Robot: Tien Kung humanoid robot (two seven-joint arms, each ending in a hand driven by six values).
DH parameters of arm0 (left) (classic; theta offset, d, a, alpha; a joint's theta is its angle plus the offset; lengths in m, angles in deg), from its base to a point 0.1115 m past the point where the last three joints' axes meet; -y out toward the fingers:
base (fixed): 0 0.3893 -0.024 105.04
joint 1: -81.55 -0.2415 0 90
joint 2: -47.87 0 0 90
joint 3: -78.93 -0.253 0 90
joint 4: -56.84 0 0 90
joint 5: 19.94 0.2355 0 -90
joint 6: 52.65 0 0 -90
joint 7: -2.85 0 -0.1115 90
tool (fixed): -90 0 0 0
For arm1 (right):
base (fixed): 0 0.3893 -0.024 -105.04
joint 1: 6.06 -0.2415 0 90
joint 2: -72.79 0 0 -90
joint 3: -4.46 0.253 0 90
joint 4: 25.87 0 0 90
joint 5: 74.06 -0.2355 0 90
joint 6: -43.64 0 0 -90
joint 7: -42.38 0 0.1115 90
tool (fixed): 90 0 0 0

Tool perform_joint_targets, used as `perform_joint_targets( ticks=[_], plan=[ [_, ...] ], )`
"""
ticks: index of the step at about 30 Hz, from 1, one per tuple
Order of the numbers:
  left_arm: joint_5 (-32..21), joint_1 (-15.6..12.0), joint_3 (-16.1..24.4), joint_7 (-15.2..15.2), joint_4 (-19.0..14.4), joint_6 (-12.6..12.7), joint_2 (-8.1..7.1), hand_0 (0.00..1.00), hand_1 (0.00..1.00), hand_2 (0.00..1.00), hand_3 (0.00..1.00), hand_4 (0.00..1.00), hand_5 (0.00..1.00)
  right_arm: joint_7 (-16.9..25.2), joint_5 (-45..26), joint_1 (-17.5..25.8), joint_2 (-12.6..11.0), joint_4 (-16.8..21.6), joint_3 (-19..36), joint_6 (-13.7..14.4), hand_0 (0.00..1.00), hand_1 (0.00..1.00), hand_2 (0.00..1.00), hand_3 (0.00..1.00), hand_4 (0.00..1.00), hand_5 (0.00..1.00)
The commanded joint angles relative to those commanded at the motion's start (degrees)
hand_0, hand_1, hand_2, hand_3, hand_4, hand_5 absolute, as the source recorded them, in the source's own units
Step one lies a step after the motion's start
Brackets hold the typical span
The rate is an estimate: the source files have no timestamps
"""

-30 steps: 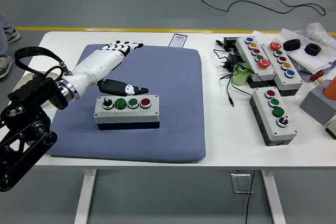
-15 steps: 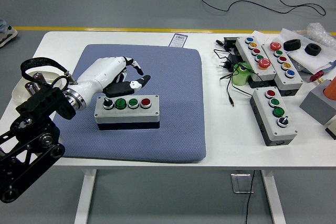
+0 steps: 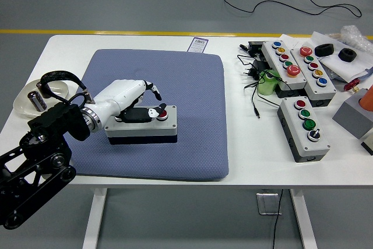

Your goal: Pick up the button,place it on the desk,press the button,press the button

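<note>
- Fingers (image 3: 152, 112) of the left hand (image 3: 129, 98) are curled down over the top of the button box (image 3: 141, 127), covering its left-hand buttons; one tip sits just beside the red button (image 3: 164, 114), and whether it is pressing anything I cannot tell. They hold nothing.
- Largest thing first: the white tabletop (image 3: 245, 155) carries a blue-grey mat (image 3: 186, 115) on its left half, and the button box rests flat on that mat, toward its near left part.
- Judging by how the box lies, picking it up and setting it down look done; the pressing step seems to be in hand, and how many presses remain cannot be read here.
- The right hand is out of view.
- At the right of the tabletop, well apart from the mat, lie three other control boxes: a small one (image 3: 303, 126) nearer the front and two long ones (image 3: 284, 68) (image 3: 317, 75) farther back, amid black cables (image 3: 252, 88) and a green object (image 3: 268, 83).
- Containers: a shallow white dish (image 3: 23, 98) at the left edge, partly hidden by the arm, holds a small dark cylinder (image 3: 38, 100); nothing more can be made out in it.
</note>
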Motion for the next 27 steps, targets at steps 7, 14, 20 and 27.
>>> perform_joint_targets(
  ticks=[7, 14, 20, 27],
  plan=[
    [0.6, -0.1, -1.2, -0.4, 0.4, -1.2, 0.22, 0.002, 0.002, 0.002, 0.649, 0.601, 0.73, 0.0, 0.0, 0.0, 0.0, 0.0, 0.0, 0.0, 0.651, 0.65, 0.681, 0.593, 0.436, 0.307],
    [0.6, -0.1, -2.1, -0.7, 0.3, -2.1, 0.35, 0.002, 0.002, 0.002, 0.648, 0.599, 0.73, 0.0, 0.0, 0.0, 0.0, 0.0, 0.0, 0.0, 0.651, 0.648, 0.68, 0.593, 0.436, 0.306],
    [0.6, 0.1, -3.1, -1.2, 1.4, -2.8, 0.34, 0.002, 0.002, 0.002, 0.649, 0.596, 0.73, 0.0, -0.2, -0.1, 0.0, 0.0, -0.1, 0.0, 0.651, 0.649, 0.68, 0.594, 0.436, 0.305],
    [0.7, 0.2, -4.0, -1.4, 2.0, -3.9, 0.34, 0.002, 0.002, 0.002, 0.648, 0.595, 0.731, 0.0, -0.2, -0.1, 0.0, 0.0, -0.1, 0.0, 0.651, 0.648, 0.679, 0.593, 0.435, 0.305]
  ],
)
